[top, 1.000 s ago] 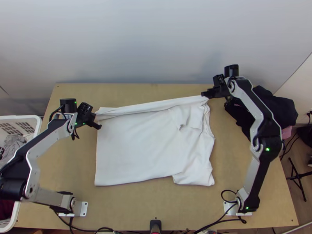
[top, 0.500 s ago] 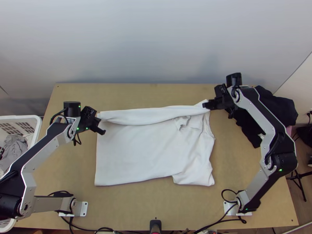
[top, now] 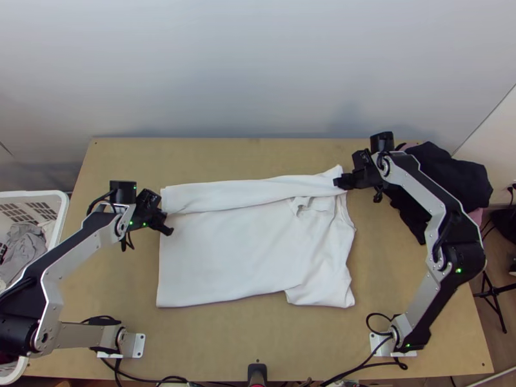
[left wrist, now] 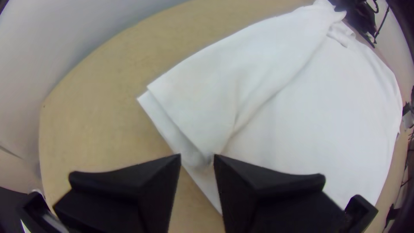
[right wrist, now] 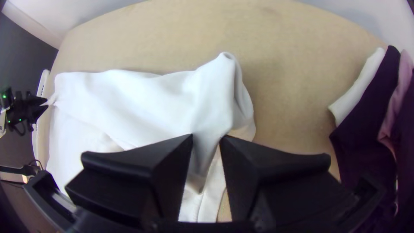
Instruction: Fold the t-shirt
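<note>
Clock positions refer to the top view, with 12 o'clock at the table's far side, read from the middle of the shirt. The shirt [top: 226, 258] lies spread on the table [top: 258, 348] at the centre, its 12 o'clock side folded over towards 6 as a long band [top: 245, 192]. The band runs from 10 to 2 o'clock; its folded end reaches the shirt's 9 o'clock edge, where two layers show stepped, one just inside the other. A sleeve [top: 322, 297] projects between 4 and 5 o'clock. Small creases gather at 2 o'clock, just below the band. My left pincer [top: 169, 224] is located between 9 and 10 o'clock, at the shirt's edge. In the left wrist view, its two fingers stand apart over the band's lower corner. My right pincer [top: 338, 182] is located at 2 o'clock, at the opposite end of the band. In the right wrist view, its two fingers are likewise apart, with a raised, tapering flap of cloth in the gap; neither pincer is clamped. Dark clothes [top: 451, 177] are piled between 2 and 3 o'clock, at the table's edge. A white basket [top: 60, 219] containing grey cloth [top: 24, 242] is positioned at 9 o'clock.
</note>
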`<state>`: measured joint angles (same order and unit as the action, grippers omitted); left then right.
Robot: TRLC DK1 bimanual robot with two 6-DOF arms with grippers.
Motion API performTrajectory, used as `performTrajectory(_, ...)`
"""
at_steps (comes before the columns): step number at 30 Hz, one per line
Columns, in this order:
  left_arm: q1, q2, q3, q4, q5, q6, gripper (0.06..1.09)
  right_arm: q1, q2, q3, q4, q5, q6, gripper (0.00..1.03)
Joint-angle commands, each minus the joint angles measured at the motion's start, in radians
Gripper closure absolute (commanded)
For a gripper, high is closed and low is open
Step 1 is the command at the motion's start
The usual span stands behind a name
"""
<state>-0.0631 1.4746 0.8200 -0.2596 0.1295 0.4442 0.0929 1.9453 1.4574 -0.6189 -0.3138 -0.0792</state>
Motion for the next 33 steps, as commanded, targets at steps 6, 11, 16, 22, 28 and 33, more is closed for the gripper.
performTrajectory(6,0.029,-0.114,-0.002,-0.052,-0.011,-0.006,0.1,-0.004,0.006,0.032,-0.096,0.002,0.01,0.04)
performTrajectory(11,0.152,-0.186,0.077,-0.105,0.001,-0.015,0.1,-0.03,-0.092,0.024,-0.105,0.004,0.029,0.04)
performTrajectory(16,0.218,-0.25,0.148,-0.366,0.13,0.048,0.11,-0.051,-0.209,0.001,-0.216,0.004,0.067,0.04)
performTrajectory(22,-0.055,-0.444,0.074,-0.739,0.139,0.186,0.11,0.022,-0.407,-0.123,-0.384,0.028,0.056,0.04)
performTrajectory(28,-0.182,-0.602,0.028,-0.902,0.117,0.268,0.11,0.073,-0.545,-0.261,-0.478,0.036,0.025,0.04)
performTrajectory(33,-0.322,-0.686,-0.012,-0.981,0.05,0.314,0.12,0.134,-0.6,-0.322,-0.562,0.036,-0.062,0.04)
